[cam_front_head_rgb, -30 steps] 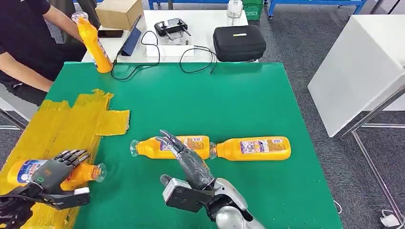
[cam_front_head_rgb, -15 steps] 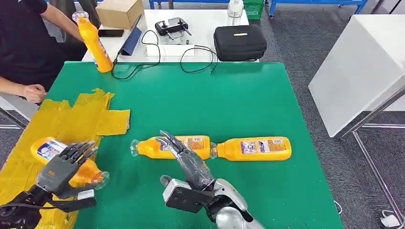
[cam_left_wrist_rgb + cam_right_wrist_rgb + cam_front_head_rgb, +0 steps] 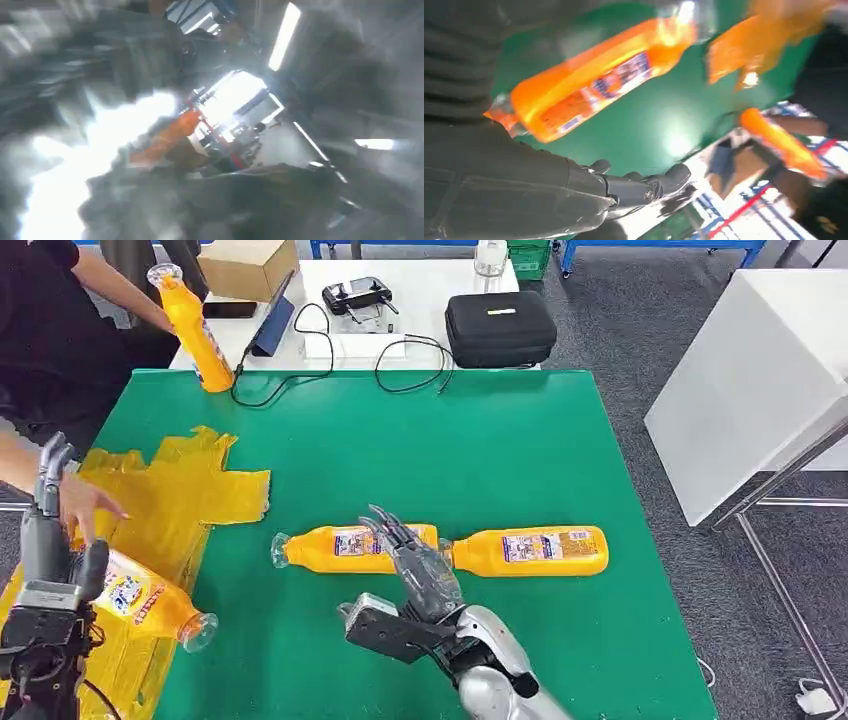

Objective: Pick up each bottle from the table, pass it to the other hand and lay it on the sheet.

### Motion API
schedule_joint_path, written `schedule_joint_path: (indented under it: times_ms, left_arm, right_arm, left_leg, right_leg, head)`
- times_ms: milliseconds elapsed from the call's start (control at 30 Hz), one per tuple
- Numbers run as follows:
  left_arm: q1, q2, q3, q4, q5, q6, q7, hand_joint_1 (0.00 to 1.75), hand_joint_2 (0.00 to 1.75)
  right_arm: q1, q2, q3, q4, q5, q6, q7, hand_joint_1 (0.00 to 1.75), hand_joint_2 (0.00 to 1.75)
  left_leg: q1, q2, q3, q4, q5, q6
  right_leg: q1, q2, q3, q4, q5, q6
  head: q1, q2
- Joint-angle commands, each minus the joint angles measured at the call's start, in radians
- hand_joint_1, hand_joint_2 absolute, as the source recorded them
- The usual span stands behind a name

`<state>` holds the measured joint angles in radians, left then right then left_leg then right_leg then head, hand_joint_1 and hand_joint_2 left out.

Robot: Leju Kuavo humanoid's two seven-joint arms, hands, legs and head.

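Observation:
Two orange bottles lie end to end on the green table (image 3: 520,450): the left bottle (image 3: 340,548) (image 3: 589,85) and the right bottle (image 3: 530,550). My right hand (image 3: 420,568) hovers at their junction with its fingers (image 3: 644,186) spread, holding nothing. A third bottle (image 3: 145,598) lies on the yellow sheet (image 3: 170,495), its cap toward the table's middle. My left hand (image 3: 45,540) stands upright beside that bottle, fingers straight up, empty. The left wrist view is blurred.
A person's hand (image 3: 85,502) reaches onto the sheet close to my left hand. Another hand holds an upright orange bottle (image 3: 195,325) (image 3: 781,142) at the far left corner. Cables, a black case (image 3: 500,328) and a box sit on the white table behind.
My left hand rose away from the bottle and swung upright; the bottle still lies on the sheet. A person's hand came in over the sheet. My right hand edged forward over the bottles.

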<state>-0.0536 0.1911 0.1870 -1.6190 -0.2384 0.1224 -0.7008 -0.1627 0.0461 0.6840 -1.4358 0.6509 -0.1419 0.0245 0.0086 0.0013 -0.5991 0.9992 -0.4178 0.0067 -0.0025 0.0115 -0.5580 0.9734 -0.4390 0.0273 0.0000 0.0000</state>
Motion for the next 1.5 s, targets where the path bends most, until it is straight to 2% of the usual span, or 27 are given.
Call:
schedule_joint_path:
  times_ms: [33,167,433,633,800,933,1133,1333,1500]
  left_arm:
    - [-0.031,-0.197,0.13,-0.018,0.137,-0.213,0.003,0.0,0.0]
    - [-0.042,-0.231,0.089,-0.035,0.119,-0.252,0.009,0.0,0.0]
    - [-0.047,-0.228,0.091,-0.031,0.12,-0.259,0.01,0.0,0.0]
    - [-0.098,-0.237,0.044,0.017,0.118,-0.278,0.024,0.0,0.0]
    - [-0.121,-0.237,0.019,0.044,0.123,-0.285,0.023,0.0,0.0]
    - [-0.128,-0.236,0.018,0.052,0.126,-0.287,0.021,0.0,0.0]
    - [-0.14,-0.238,0.007,0.069,0.135,-0.301,0.016,0.0,0.0]
    - [-0.137,-0.239,0.022,0.072,0.156,-0.303,0.009,0.0,0.0]
    - [-0.145,-0.24,0.042,0.076,0.169,-0.305,0.004,0.0,0.0]
  right_arm:
    - [-0.078,-0.028,-0.049,0.172,0.082,0.042,0.057,0.0,1.75]
    - [-0.155,-0.008,-0.073,0.288,0.104,0.053,0.071,0.0,1.75]
    - [-0.172,0.0,-0.066,0.314,0.119,0.057,0.077,0.0,1.75]
    - [-0.336,0.076,-0.052,0.555,0.139,0.091,0.077,0.0,1.75]
    - [-0.426,0.133,-0.025,0.672,0.149,0.115,0.075,0.0,1.75]
    - [-0.443,0.147,-0.011,0.701,0.153,0.12,0.073,0.0,1.75]
    - [-0.519,0.213,0.043,0.88,0.183,0.159,0.083,0.0,1.75]
    - [-0.547,0.254,0.095,0.986,0.208,0.233,0.105,0.0,1.75]
    - [-0.556,0.303,0.188,1.098,0.258,0.441,0.144,0.0,1.75]
  left_leg:
    - [0.0,0.0,0.002,-0.001,0.0,0.0]
    - [0.0,-0.001,0.002,0.0,0.0,0.001]
    - [0.0,-0.001,0.001,0.0,0.0,0.001]
    - [0.0,0.001,0.001,0.001,0.001,0.001]
    - [0.0,0.0,0.0,0.0,0.002,0.0]
    - [0.0,0.0,0.001,0.0,0.002,0.0]
    - [0.0,0.001,0.0,0.0,0.002,0.0]
    - [0.0,0.0,0.001,0.0,0.002,0.0]
    - [0.0,0.001,0.002,0.0,0.002,0.0]
  right_leg:
    - [0.0,-0.001,0.003,-0.002,0.0,0.0]
    - [0.0,-0.002,0.003,-0.001,0.0,0.001]
    - [0.0,-0.001,0.002,0.0,0.0,0.0]
    - [0.0,0.0,0.001,0.0,0.001,0.0]
    - [0.0,0.0,0.0,0.0,0.002,-0.001]
    - [0.0,-0.001,0.001,0.0,0.001,-0.002]
    - [0.0,0.0,0.001,0.0,0.001,-0.002]
    - [0.0,-0.001,0.001,0.0,0.001,-0.002]
    - [0.0,0.0,0.002,0.0,0.001,-0.002]
  head:
    - [0.0,0.0]
    - [0.0,0.0]
    - [0.0,0.0]
    - [0.0,0.0]
    - [0.0,0.0]
    - [0.0,0.0]
    - [0.0,0.0]
    - [0.0,0.0]
    - [0.0,0.0]
